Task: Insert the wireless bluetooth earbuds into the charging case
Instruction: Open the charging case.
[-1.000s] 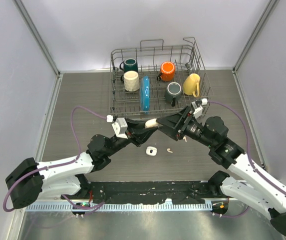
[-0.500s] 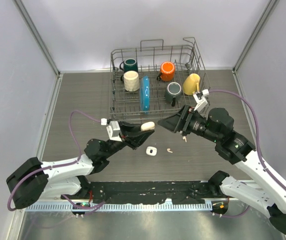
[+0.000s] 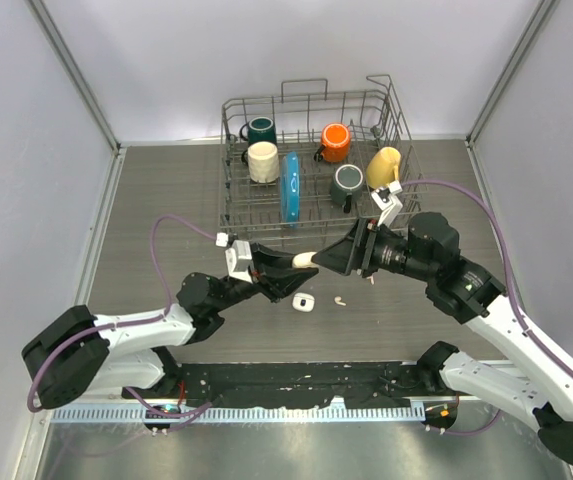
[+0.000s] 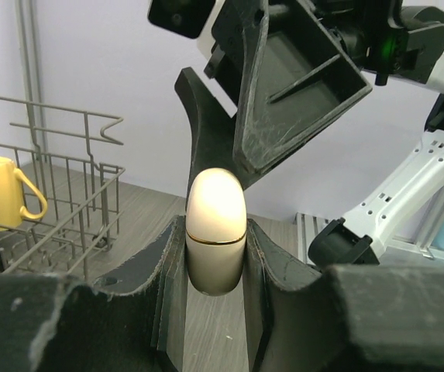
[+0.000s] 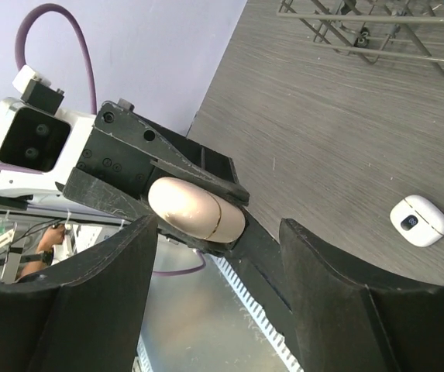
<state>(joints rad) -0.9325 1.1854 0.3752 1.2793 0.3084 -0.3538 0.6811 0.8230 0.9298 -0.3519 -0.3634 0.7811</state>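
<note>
The left fingers (image 4: 163, 271) clench the cream, egg-shaped charging case (image 4: 216, 229) by its lower half, with its rounded end poking out toward the right fingers (image 5: 90, 302) — these stand spread, one on each side of that end, not touching it. One cream earbud (image 3: 339, 299) lies on the desk (image 3: 166, 200) — just beside a small white case (image 5: 419, 221).

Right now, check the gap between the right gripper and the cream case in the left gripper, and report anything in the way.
Nothing visible is in the way. The right gripper, jaws open, faces the free end of the cream case, which is clamped in the left gripper. No object lies between them.
</note>
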